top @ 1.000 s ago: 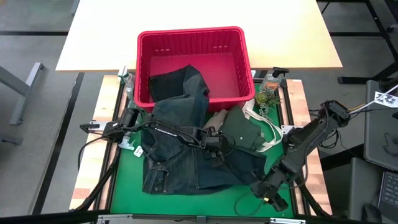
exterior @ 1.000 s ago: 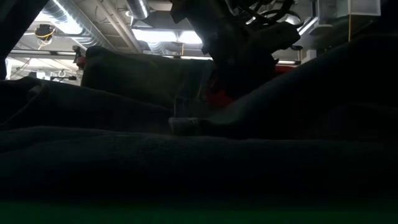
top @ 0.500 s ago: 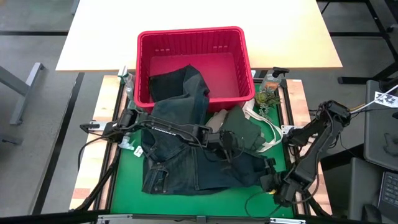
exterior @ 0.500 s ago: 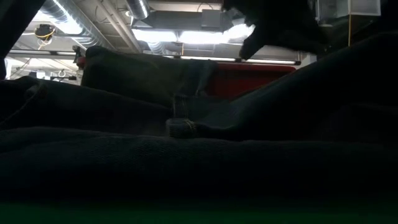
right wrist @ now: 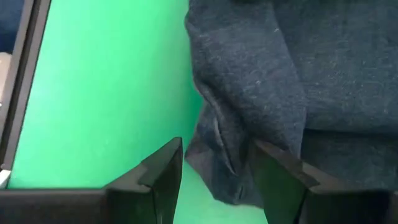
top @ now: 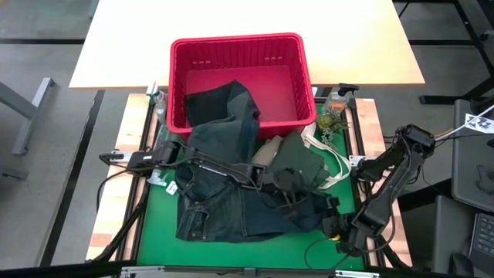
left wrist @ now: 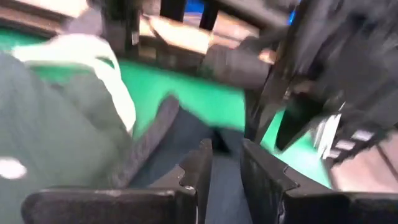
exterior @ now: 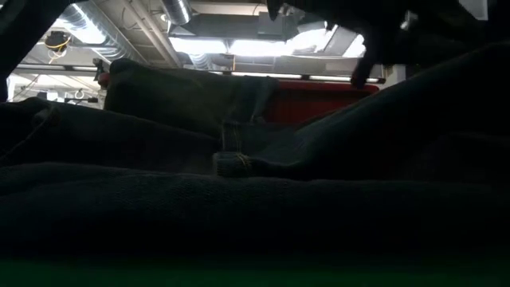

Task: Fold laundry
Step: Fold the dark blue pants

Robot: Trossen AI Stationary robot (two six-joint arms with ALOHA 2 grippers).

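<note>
A pale wooden tabletop (top: 247, 35) stands beyond the work table, whose green mat (top: 154, 239) is bordered by light wood edges (top: 116, 185). Grey floor (top: 38, 123) surrounds both, with a metal table leg (top: 27, 108) off to one side. Overhead, the low view shows bright strip lights (exterior: 215, 45) and ceiling pipes (exterior: 119, 32).

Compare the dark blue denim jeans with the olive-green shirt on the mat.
The dark blue denim jeans are the larger piece, spread long from inside the red plastic basket onto the green mat; the olive-green shirt is a small bunched heap lying entirely outside the basket. Both are unfolded.
</note>
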